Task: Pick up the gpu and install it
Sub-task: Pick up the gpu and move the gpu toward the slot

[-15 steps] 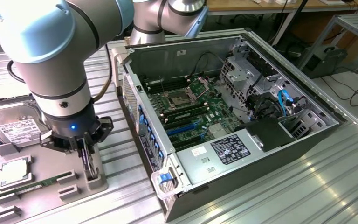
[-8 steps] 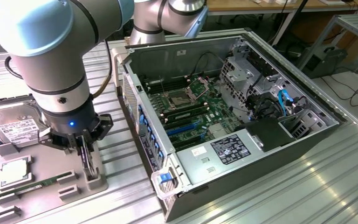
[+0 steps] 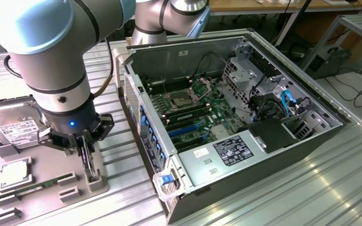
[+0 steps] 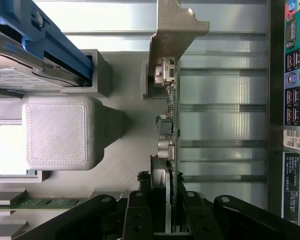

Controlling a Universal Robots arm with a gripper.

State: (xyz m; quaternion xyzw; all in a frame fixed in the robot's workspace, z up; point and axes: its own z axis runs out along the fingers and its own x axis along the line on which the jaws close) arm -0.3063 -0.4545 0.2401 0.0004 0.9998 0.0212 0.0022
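i see the gripper (image 4: 164,220) low over the gpu (image 4: 170,127); its fingers (image 4: 139,215) look closed on the card, one on each face, with the card edge-on between them; the gpu sits in the grey holder (image 4: 122,165), not yet lifted; the pc case (image 3: 187,44) lies beside the fingers; i judge the whole install is left.

We've got an open computer case (image 3: 168,56) on the metal table (image 3: 332,188), a grey tray (image 3: 49,162) beside it holding a hard drive (image 3: 14,125) and a memory stick (image 3: 36,187).
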